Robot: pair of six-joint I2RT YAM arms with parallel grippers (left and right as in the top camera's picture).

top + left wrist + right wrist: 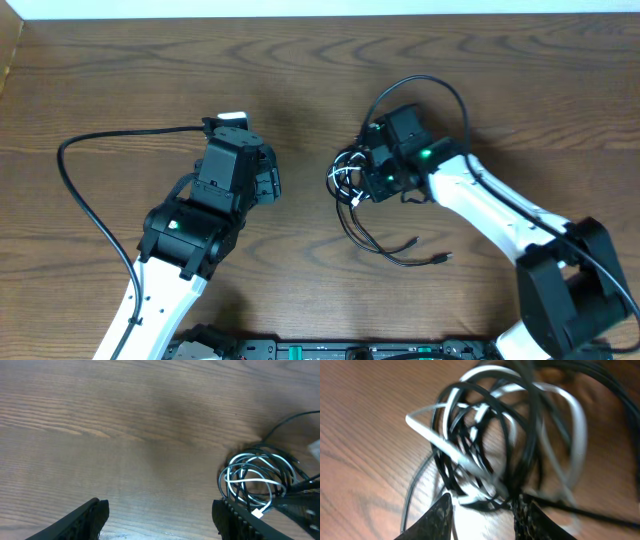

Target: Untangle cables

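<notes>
The move turns on this: the cables point(490, 435) sit as 1 knotted coil directly ahead of your right claw point(482, 515), right at its tips. Your left claw point(160, 520) stands apart from the coil, with bare counter point(300, 80) between them. For the left claw the coil lies to its right. The right arm is clearly the nearer one.

The coil itself is roundish, so it has no real long axis. Its direction comes from the loose tails point(400, 258), which run away from the coil toward the near right side of the counter.

State of the claws:
- The right claw's jaws stand partway apart, and white and black strands cross the gap at the tips. The wrist view is blurred, so you cannot tell whether any strand is actually pinched.
- The left claw is wide open with nothing between its jaws, only wood grain.

Counts:
- 1 tangle
- 2 claws
- 2 tails ending in 2 small plug ends point(442, 260), seen from overhead
- 1 small white end at the coil's near edge, seen in the left wrist view

Black and white strands both loop through the coil. How many separate cords make it up cannot be counted from here.

My judgement is that if the right claw anchors the coil, the left would have to travel right to reach a loop on its side.
</notes>
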